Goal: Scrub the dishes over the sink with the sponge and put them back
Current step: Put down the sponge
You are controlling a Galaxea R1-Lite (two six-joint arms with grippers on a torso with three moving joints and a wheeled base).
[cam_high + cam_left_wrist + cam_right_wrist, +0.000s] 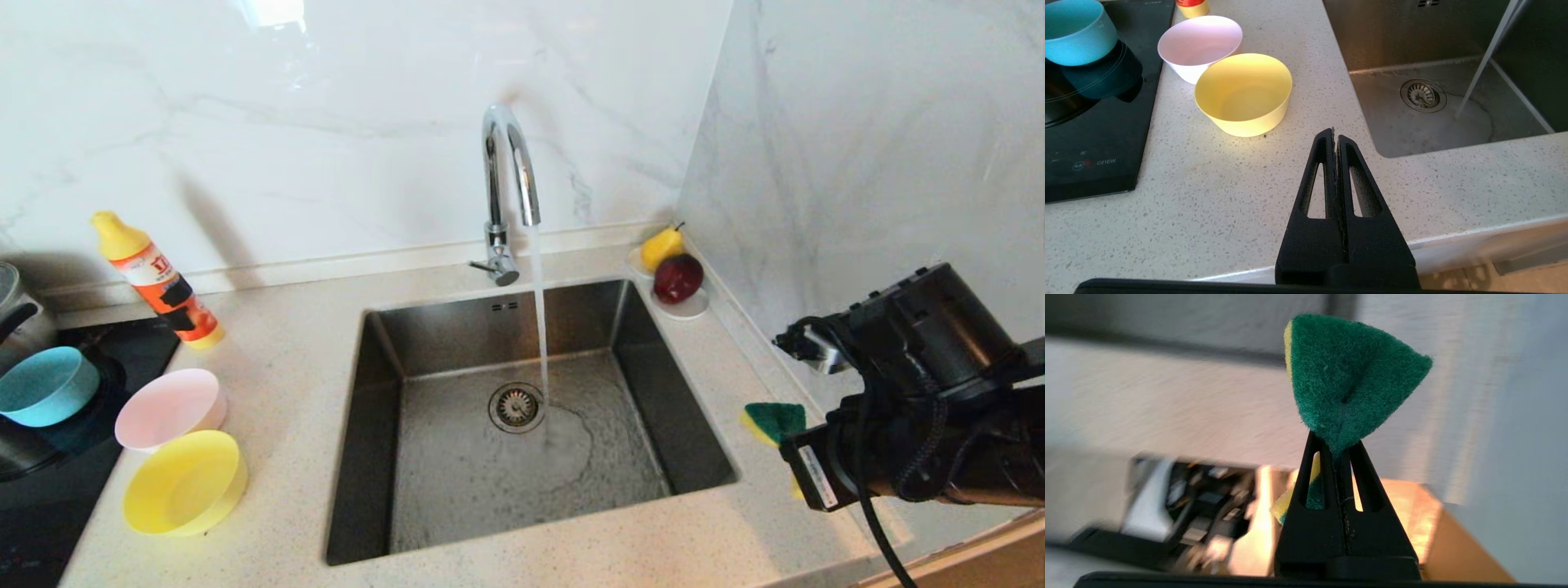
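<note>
Right gripper pinching the sponge beside the sink

The right gripper (1336, 451) is clamped on the sponge (1347, 379), held above the surface (286, 367) just right of the sink (637, 327), where water runs from the faucet (506, 180). The left gripper (1335, 136), closed and empty, hangs over the surface near the yellow bowl (1244, 94), with the pink bowl (1199, 45) and blue bowl (1073, 32) beyond.

A speckled pale counter (286, 408) runs to a white marble wall (326, 106). A yellow-capped orange bottle (159, 282) stands near the wall, beside a black cooktop (49, 490). A steel pot (16, 318) sits at the cooktop's far edge. In the corner, a white saucer (682, 309) carries a yellow pear (660, 247) and a dark red apple (678, 278), touching each other.
</note>
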